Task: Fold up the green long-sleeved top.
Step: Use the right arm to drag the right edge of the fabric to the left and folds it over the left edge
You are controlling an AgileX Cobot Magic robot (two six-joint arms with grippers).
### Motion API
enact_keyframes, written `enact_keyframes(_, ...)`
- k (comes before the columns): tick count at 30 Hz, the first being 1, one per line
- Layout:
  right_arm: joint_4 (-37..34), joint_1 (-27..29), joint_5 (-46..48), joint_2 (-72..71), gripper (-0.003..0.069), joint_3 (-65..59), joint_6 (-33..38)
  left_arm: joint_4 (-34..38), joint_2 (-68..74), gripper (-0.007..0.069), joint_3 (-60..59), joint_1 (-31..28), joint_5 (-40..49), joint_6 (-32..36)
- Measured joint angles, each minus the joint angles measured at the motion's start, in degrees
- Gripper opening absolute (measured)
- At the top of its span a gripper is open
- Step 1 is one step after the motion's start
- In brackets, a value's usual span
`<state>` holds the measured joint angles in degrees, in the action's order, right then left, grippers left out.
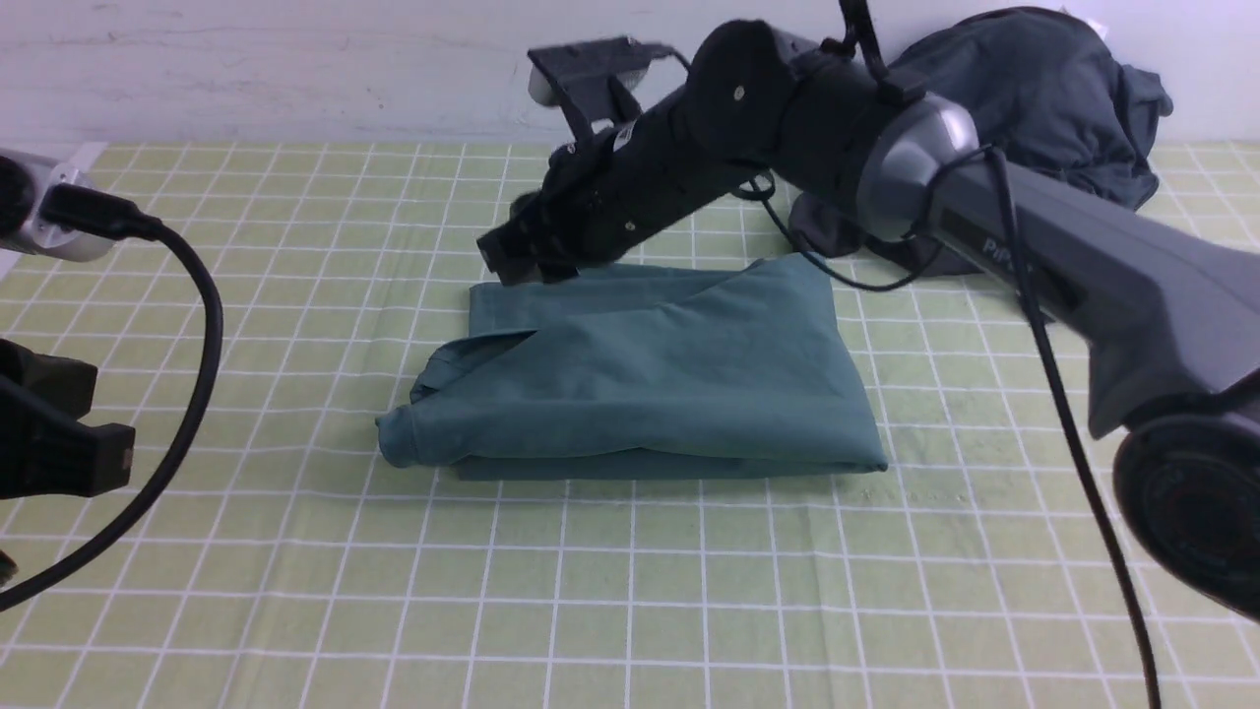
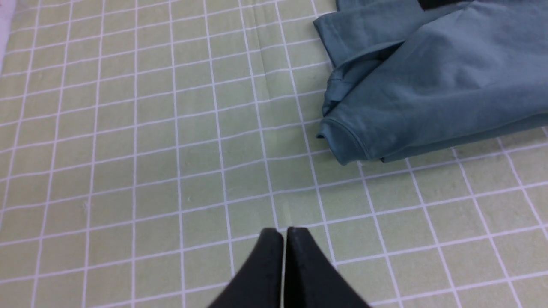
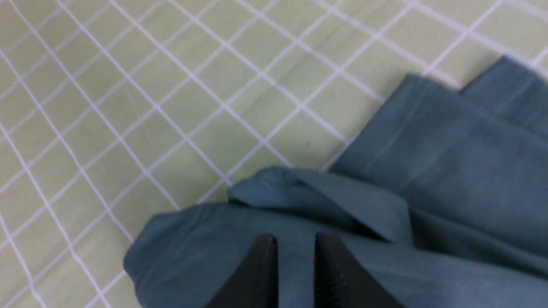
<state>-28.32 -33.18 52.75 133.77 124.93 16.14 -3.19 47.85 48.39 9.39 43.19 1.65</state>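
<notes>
1. Right arm base joint (image 1: 1196, 512), nearest the camera, near right corner. Dark round housing w/ grey link running up and far-left across the scene. White lettering on the link, only "PiP" legible, rest hidden behind a black cable.

2. Tablecloth (image 1: 630, 591), pale green w/ white grid, covers the whole table.

3. Green long-sleeved top (image 1: 640, 379), centre of cloth. Folded to a rough rectangle, several layers stacked. Rolled hem or cuff bulges at near-left corner; one flap lies diagonal across the left part. No logo or label showing.

4. Dark garments (image 1: 1034, 98), heaped far right against the wall, apart from the top.

5. Left arm (image 1: 59, 423), near left edge, black w/ thick black cable looping down. Well left of the top.

6. Right gripper (image 1: 512, 258), over the far-left corner of the top, pointing left and down. Right wrist view: jaws slightly apart, narrow gap, nothing between them; tips (image 3: 295, 256) above the teal fabric near its bunched edge. Whether the tips touch the cloth: cannot tell.

7. Left gripper (image 2: 284, 239), jaws pressed together, empty, tips over bare grid cloth. In the left wrist view the top's (image 2: 428, 85) rolled corner is near but not touching.
</notes>
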Motion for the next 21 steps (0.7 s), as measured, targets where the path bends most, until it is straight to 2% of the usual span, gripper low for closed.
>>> enact_keyframes(5, -1.27, -2.75, 0.78, 5.31, 0.0001, 0.0, -0.37, 0.04, 0.0, -0.0004, 0.0, 0.0, -0.06, 0.0)
enact_keyframes(9, -3.46, -6.03, 0.46, 7.31, -0.0012, -0.05, -0.11, 0.04, 0.0, -0.0004, 0.0, 0.0, -0.06, 0.0)
enact_keyframes(15, -4.35, -6.05, -0.29, 4.86, -0.0013, 4.86, 1.19, 0.06, -2.38, -0.0004, -0.11, 0.0, -0.5, 0.53)
enact_keyframes(21, 5.04, -3.78, 7.19, -7.87, -0.0013, 14.15, 4.23, -3.5, -16.26, -0.0004, -4.33, 0.0, -8.98, 3.05)
